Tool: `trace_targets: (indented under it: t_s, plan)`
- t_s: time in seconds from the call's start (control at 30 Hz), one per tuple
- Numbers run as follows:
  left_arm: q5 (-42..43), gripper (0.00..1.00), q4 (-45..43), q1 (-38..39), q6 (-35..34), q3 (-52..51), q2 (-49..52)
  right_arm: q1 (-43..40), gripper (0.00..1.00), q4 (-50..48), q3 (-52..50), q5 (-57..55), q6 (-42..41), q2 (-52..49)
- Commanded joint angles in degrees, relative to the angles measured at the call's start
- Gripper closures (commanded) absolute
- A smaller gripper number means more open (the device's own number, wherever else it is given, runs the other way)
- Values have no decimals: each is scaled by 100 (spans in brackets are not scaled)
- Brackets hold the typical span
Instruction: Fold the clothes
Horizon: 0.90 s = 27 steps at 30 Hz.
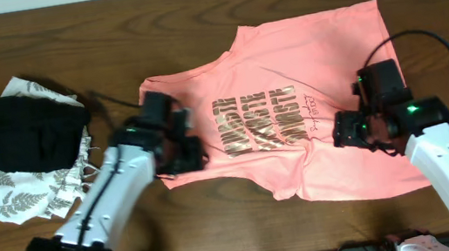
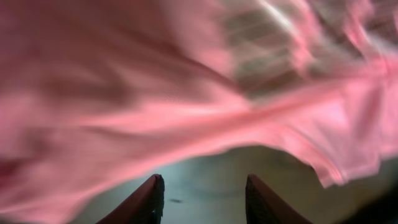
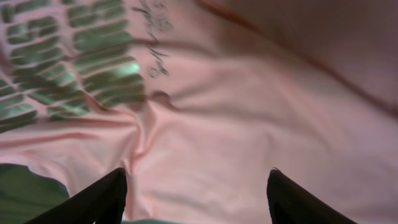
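Overhead: salmon-pink T-shirt, spread rumpled on table, centre-right. Fabric thin, soft and light; likely to slump and crease. Best hold: hem or sleeve edges, pinched. Left end effector at shirt's left edge, parted, empty. Right end effector over shirt body, wide, empty.

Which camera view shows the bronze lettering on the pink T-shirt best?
The overhead view: all rows of the lettering on the T-shirt show whole. The right wrist view crops it at the upper left; the left wrist view gives only a blurred patch.
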<state>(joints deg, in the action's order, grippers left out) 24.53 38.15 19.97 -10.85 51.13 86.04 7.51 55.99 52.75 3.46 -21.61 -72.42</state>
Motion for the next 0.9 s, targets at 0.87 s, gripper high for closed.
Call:
trace_targets:
  t_s: [0.87]
  plan:
    - [181, 28, -1047, 2605, -588, 387, -59, -3309, 27, 1746, 4, 579, -188, -22]
